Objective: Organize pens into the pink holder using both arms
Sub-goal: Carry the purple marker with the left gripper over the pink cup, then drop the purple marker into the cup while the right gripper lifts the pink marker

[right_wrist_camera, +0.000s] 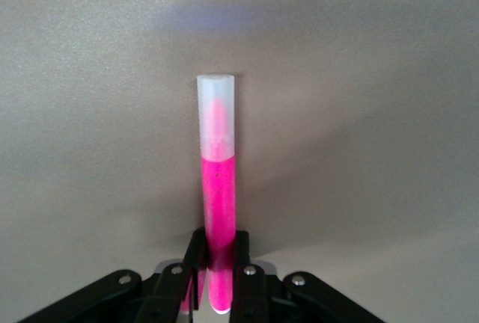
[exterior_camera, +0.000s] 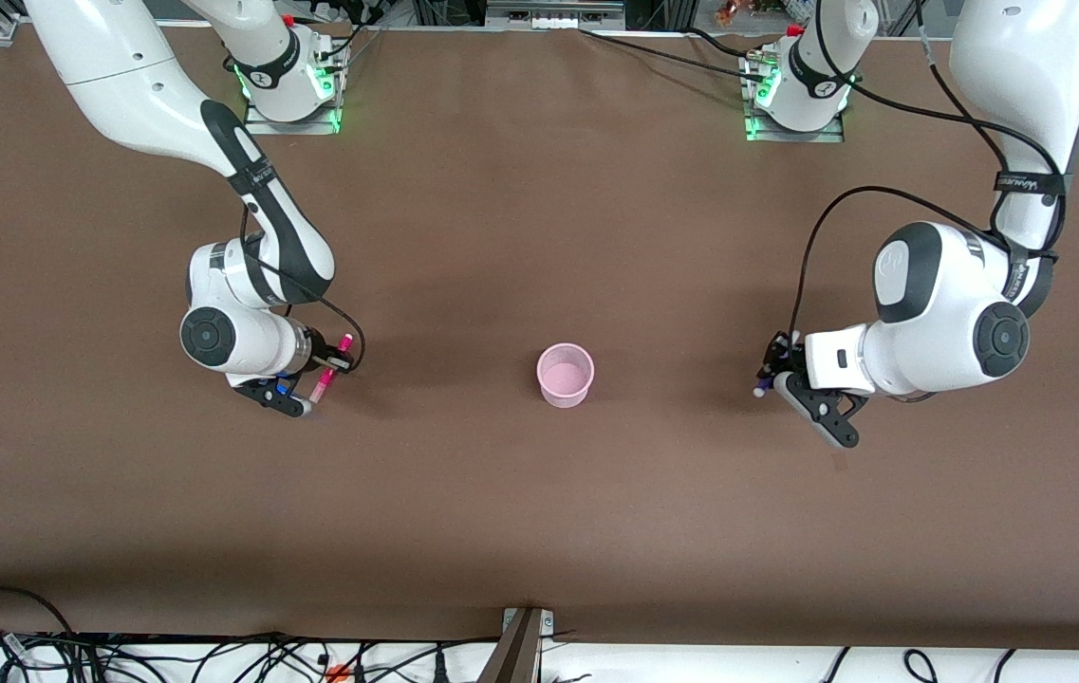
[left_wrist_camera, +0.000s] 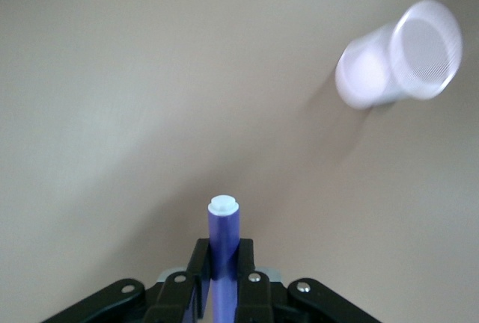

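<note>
The pink holder point(exterior_camera: 565, 373) stands upright in the middle of the brown table. It also shows in the left wrist view point(left_wrist_camera: 400, 55), some way off from the gripper. My right gripper point(exterior_camera: 335, 364) hangs low over the table toward the right arm's end, shut on the magenta-pink pen point(exterior_camera: 332, 367). The right wrist view shows the gripper point(right_wrist_camera: 218, 259) clamping that pen point(right_wrist_camera: 218, 188) near one end. My left gripper point(exterior_camera: 774, 370) hangs well above the table toward the left arm's end, shut on the purple pen point(exterior_camera: 763, 386). The left wrist view shows the gripper point(left_wrist_camera: 223, 263) and pen point(left_wrist_camera: 223, 229). No yellow or green pen shows.
The two arm bases with green lights point(exterior_camera: 292, 90) point(exterior_camera: 790, 100) stand along the table's edge farthest from the front camera. Black cables point(exterior_camera: 653, 52) lie between them. A metal post point(exterior_camera: 520, 645) and loose cables sit at the edge nearest the front camera.
</note>
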Available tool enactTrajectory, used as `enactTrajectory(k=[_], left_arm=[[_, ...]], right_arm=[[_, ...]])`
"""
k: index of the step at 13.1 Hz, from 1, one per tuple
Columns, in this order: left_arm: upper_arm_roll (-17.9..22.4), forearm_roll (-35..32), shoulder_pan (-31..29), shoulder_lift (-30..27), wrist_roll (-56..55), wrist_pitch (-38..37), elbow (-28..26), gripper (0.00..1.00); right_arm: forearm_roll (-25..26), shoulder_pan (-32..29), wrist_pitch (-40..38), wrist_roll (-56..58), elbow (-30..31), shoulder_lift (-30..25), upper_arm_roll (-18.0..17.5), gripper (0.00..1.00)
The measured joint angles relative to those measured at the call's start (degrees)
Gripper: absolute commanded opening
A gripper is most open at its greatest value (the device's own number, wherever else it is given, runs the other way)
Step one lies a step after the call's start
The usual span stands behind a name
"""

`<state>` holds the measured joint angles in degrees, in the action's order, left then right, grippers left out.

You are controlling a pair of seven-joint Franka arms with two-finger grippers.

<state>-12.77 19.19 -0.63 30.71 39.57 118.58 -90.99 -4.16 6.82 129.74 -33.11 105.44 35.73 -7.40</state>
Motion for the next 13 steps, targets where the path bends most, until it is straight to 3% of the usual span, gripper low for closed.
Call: enactTrajectory(k=[4, 9, 13], left_arm=[[-6.56, 17.29, 0.63, 4.57, 4.66, 7.80, 4.67, 0.00], [-14.45, 22.12, 6.22, 6.64, 15.42, 26.90, 4.96, 0.00], [-16.28, 23.53, 7.49, 8.37, 26.23, 28.96, 3.02, 0.00]], right_arm=[[-5.67, -0.84, -5.29, 0.13, -2.27, -0.55, 0.37, 0.03], [-16.13, -2.69, -18.07, 0.30, -9.42, -0.95, 0.50, 0.03], [-28.22, -4.87, -30.41, -0.45, -14.30, -1.01, 0.82, 0.03]])
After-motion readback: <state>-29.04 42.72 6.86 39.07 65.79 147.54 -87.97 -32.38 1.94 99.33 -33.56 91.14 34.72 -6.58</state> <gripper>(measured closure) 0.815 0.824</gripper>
